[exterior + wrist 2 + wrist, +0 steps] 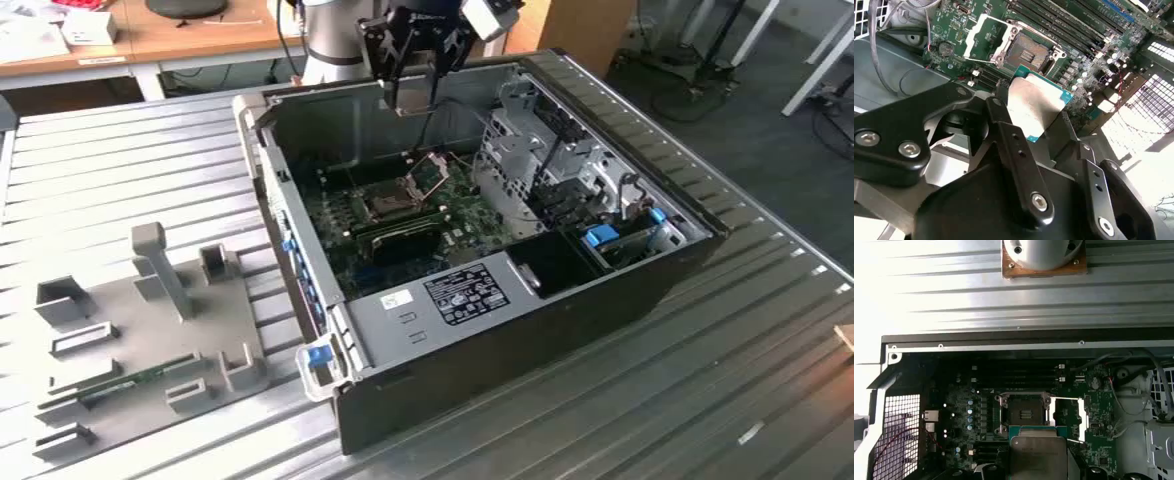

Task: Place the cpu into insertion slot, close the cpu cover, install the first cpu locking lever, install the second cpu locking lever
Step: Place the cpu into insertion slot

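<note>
Ribbed metal bench point(107, 180) with an open PC case point(534, 330) lying on its side on it. My gripper point(414, 95) is up over the case, clamped on the cpu point(1034, 102) by two edges. The chip hangs above the green board, near the insertion slot point(1031, 50) but not in it. Slot's bare, and the cpu cover point(985, 37) is flipped open beside it.

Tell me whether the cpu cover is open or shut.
Open: the cpu cover is swung aside from the insertion slot, whose dark socket lies bare.
</note>
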Tool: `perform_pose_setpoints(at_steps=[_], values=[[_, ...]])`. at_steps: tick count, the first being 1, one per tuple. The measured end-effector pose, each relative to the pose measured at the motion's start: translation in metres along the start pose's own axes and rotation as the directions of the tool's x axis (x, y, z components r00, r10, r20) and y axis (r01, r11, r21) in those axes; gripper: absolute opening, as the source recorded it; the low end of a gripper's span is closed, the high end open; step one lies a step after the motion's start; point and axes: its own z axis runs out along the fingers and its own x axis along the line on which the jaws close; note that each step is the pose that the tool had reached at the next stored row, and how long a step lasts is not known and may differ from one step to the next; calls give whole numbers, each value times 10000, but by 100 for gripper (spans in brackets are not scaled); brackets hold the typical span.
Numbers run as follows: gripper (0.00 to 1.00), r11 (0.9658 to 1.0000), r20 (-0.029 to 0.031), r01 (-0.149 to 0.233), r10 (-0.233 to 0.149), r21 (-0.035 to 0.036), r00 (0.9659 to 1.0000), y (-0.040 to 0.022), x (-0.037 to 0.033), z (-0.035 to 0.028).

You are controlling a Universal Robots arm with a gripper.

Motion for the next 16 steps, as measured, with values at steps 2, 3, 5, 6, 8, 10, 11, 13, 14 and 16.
perform_pose_setpoints(at_steps=[2,3,5,6,8,10,11,13,14,16], values=[[54,10000,0,0,0,0,10000,0,0,0],[54,10000,0,0,0,0,10000,0,0,0],[54,10000,0,0,0,0,10000,0,0,0],[54,10000,0,0,0,0,10000,0,0,0],[54,10000,0,0,0,0,10000,0,0,0],[54,10000,-1,0,0,0,10000,-1,0,5],[54,10000,-1,0,0,0,10000,-1,0,6],[54,10000,0,0,0,-2,10000,-1,0,10],[54,10000,0,0,0,-1,10000,-1,0,12],[54,10000,-1,0,0,1,10000,-1,0,14]])
